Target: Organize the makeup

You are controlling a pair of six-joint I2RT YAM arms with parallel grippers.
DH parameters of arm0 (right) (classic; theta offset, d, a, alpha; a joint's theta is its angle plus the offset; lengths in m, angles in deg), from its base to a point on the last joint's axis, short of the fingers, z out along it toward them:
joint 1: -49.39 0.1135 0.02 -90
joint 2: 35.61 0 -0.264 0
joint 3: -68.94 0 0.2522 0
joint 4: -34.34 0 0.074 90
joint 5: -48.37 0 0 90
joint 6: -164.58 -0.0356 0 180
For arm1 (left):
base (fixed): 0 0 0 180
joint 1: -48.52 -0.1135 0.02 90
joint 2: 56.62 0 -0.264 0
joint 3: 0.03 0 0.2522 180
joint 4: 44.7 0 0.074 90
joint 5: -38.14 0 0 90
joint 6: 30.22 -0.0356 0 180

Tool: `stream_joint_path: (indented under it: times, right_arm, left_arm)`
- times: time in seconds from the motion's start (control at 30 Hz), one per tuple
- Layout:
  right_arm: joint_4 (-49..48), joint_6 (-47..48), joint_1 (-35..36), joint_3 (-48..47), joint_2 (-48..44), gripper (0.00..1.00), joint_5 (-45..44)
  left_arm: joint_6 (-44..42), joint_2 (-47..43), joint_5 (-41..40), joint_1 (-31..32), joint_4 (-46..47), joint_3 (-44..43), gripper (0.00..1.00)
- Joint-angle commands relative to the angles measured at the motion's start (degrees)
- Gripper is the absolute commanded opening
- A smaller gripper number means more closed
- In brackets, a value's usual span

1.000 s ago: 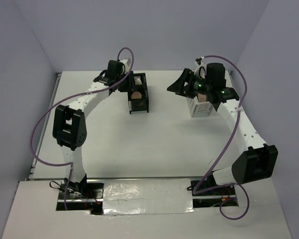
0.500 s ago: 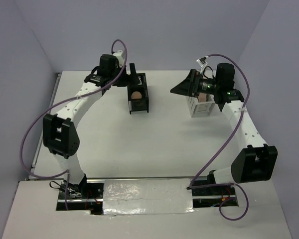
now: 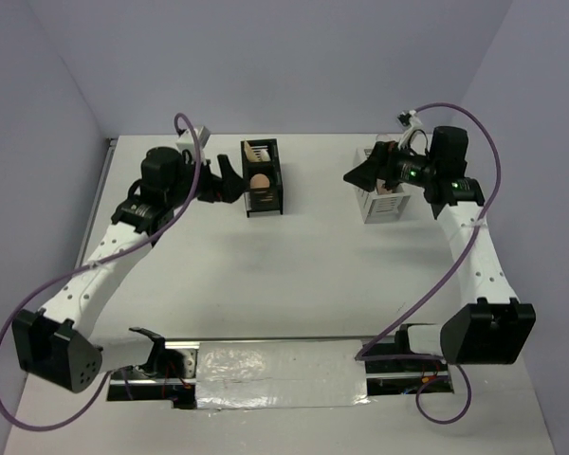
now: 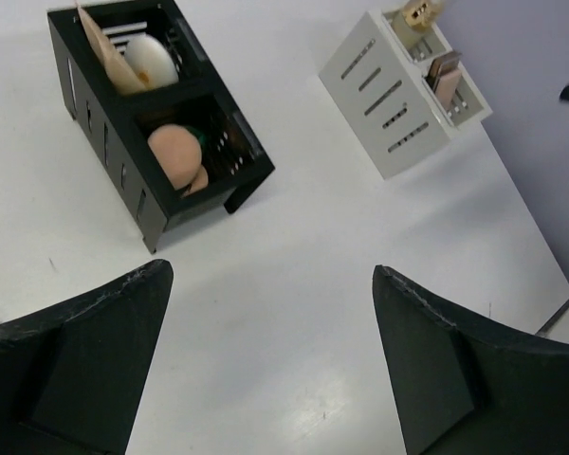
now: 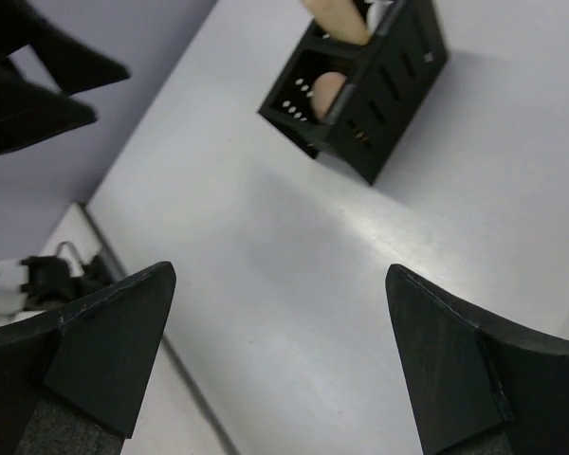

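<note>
The black slotted organizer box (image 4: 100,142) and white organizer box (image 4: 379,95) looked like matt hard plastic, the peach puff (image 4: 175,156) soft and velvety, the table (image 4: 294,313) smooth, faintly glossy.

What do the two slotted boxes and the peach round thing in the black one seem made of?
Black organizer box: likely rigid plastic or painted metal, matte, cleanly cut slots. White organizer box: same look, thin flat slotted walls. Peach puff: probably soft foam or sponge, dull rounded surface.
</note>
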Motion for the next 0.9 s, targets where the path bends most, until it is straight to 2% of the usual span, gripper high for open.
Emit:
stream_joint_path:
  times: [0.0, 0.17, 0.4, 0.63, 0.87]
  right_arm:
    - [1.33, 8.79, -0.77, 1.35, -6.93, 1.00, -11.01]
    - [-0.35, 8.18, -1.29, 7.07, -12.22, 1.00, -22.69]
    - [-1.22, 3.87, -1.73, 11.90, -18.20, 1.00, -35.79]
    - [-0.34, 3.69, -2.00, 13.84, -21.01, 1.00, -41.35]
    - [-0.87, 4.84, -2.17, 13.58, -20.84, 1.00, -42.23]
  left_arm:
    - [-0.63, -6.51, 1.80, -0.96, 5.26, 6.38, 0.99]
    - [-1.07, -12.75, 4.61, -3.16, 5.19, 12.71, 0.99]
    - [-2.12, -16.46, 6.90, -5.80, 5.28, 17.73, 0.99]
    - [-3.53, -18.91, 7.69, -7.03, 4.75, 20.72, 0.99]
    - [-2.65, -20.32, 8.04, -7.82, 5.36, 22.48, 0.99]
